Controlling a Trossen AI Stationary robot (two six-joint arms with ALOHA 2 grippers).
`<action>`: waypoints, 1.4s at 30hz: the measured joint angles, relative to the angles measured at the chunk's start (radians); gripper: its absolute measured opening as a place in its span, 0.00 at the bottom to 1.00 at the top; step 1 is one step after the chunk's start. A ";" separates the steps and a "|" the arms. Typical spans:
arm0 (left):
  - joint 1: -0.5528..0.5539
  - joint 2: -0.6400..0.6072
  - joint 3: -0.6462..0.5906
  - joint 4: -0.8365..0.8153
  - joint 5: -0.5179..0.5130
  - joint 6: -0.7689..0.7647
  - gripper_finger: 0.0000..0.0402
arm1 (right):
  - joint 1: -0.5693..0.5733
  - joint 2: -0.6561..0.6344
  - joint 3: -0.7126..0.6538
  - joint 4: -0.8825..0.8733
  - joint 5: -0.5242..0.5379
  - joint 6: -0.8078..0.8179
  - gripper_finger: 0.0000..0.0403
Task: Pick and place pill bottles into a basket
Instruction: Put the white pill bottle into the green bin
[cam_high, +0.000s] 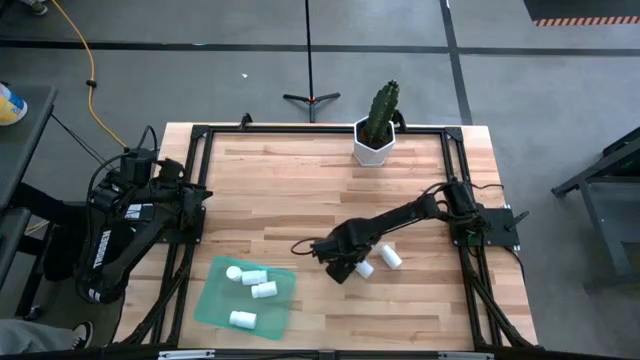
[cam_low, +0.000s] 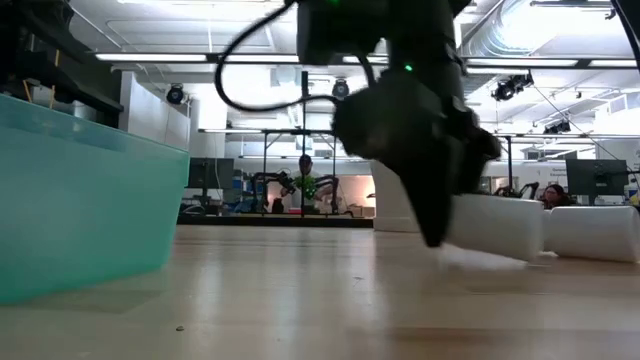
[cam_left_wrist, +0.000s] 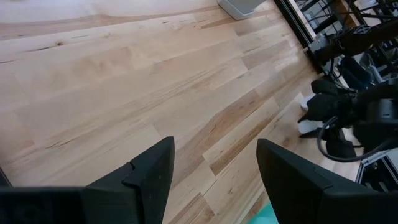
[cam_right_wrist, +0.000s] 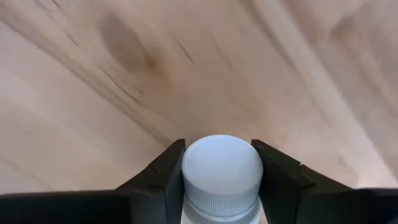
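My right gripper (cam_high: 347, 268) is down at the table's middle, shut on a white pill bottle (cam_high: 364, 268). In the right wrist view the bottle's cap (cam_right_wrist: 222, 163) fills the gap between the fingers. A second bottle (cam_high: 390, 257) lies on its side on the wood just to the right. The green tray (cam_high: 215, 300) sits near the front edge on the left and holds several bottles (cam_high: 264, 290). My left gripper (cam_left_wrist: 214, 149) is open and empty over the table's left edge (cam_high: 190, 200). My right gripper pinches the bottle between its two fingers (cam_right_wrist: 166, 177), one on each side of the ribbed cap (cam_right_wrist: 222, 202). The cap end faces the wrist camera, and the bottle lies across the fingers. In the low view the bottle (cam_low: 495, 228) is low over the wood; whether it rests there I cannot tell.
A white hexagonal pot with a cactus (cam_high: 377, 140) stands at the far edge. A black frame (cam_high: 455, 180) runs around the tabletop. Bare wood lies between the tray and my right gripper.
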 joint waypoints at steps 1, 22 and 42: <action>0.000 0.000 0.000 0.000 0.000 0.000 0.65 | 0.000 0.000 0.014 0.001 0.016 0.000 0.36; 0.000 0.000 0.000 0.002 0.000 0.019 0.65 | 0.073 0.000 0.163 0.480 0.526 -0.052 0.36; 0.000 0.000 0.000 0.002 0.000 0.019 0.65 | 0.089 0.000 0.163 0.780 0.509 -0.346 0.36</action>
